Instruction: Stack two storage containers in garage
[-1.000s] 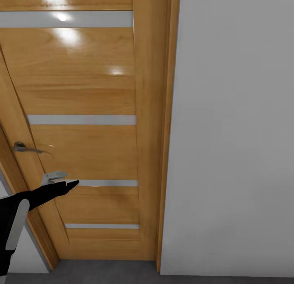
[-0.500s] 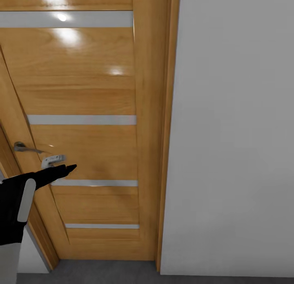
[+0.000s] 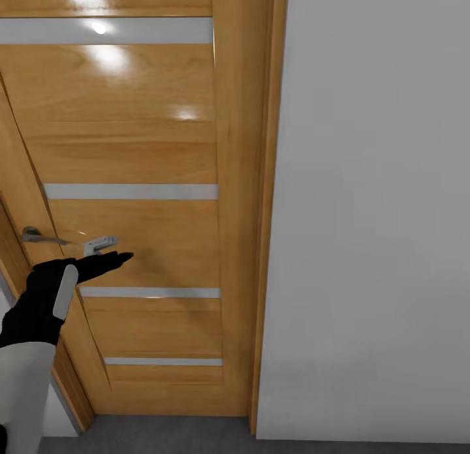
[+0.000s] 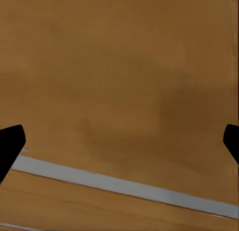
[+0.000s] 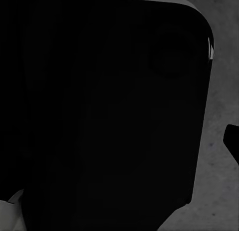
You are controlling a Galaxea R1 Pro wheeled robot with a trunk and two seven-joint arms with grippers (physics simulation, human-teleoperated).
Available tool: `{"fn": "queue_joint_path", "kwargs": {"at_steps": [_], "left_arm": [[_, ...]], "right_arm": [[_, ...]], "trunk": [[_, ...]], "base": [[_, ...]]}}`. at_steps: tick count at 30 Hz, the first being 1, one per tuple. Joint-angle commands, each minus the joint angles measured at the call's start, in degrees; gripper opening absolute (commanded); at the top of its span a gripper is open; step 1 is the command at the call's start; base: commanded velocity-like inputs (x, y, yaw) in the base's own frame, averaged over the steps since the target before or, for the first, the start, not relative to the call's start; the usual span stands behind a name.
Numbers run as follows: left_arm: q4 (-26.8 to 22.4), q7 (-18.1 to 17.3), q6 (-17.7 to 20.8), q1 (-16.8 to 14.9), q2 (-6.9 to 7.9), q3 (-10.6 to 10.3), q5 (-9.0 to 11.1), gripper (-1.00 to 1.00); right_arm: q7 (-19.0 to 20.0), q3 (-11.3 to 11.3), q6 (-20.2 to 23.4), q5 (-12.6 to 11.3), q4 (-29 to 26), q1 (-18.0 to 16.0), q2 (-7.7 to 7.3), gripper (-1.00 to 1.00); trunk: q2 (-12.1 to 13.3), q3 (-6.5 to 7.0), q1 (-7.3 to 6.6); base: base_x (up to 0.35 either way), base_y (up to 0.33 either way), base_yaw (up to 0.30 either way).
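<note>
Bright even render; white glare spots high on door (image 3: 130,134); soft shadow on wall (image 3: 372,212); right wrist view dark, murky.

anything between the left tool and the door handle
No. In the head view only bare wooden door separates the left tool from the handle.

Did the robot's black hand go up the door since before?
Yes. The left gripper has climbed from the lower glass strip toward the door handle. The door itself hasn't shifted.
</note>
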Motion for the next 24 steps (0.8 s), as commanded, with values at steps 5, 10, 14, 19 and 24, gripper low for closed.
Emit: {"fn": "queue_joint_path", "kwargs": {"at_steps": [5,10,14,19,24], "left_arm": [[3.6,-0.2,-2.5,-1.5,-0.01,-7.6,-0.3,1.00],[8.3,0.1,-5.9,-3.5,-0.07,-10.0,-0.3,1.00],[13.0,0.4,-7.9,-6.2,-0.24,-10.5,-0.3,1.00],[21.5,0.5,-12.0,-10.7,-1.03,-10.7,-0.4,1.00],[29.8,0.5,-16.4,-14.8,-1.40,-10.9,-0.4,1.00]], "right_arm": [[-0.3,-0.1,0.0,0.0,0.0,0.0,0.00,1.00],[-0.3,-0.1,0.0,0.0,0.0,0.0,0.00,1.00],[-0.3,-0.1,0.0,0.0,0.0,0.0,0.00,1.00],[-0.3,-0.1,0.0,-0.1,0.0,0.0,-0.05,1.00],[-0.4,-0.2,0.0,0.0,0.0,0.0,-0.08,1.00]], "trunk": [[0.0,-0.06,0.00],[0.0,-0.06,0.00],[0.0,-0.06,0.00],[0.0,-0.06,0.00],[0.0,-0.06,0.00]], "base": [[0.000,0.000,0.000],[0.000,0.000,0.000],[0.000,0.000,0.000],[0.000,0.000,0.000],[0.000,0.000,0.000]]}}
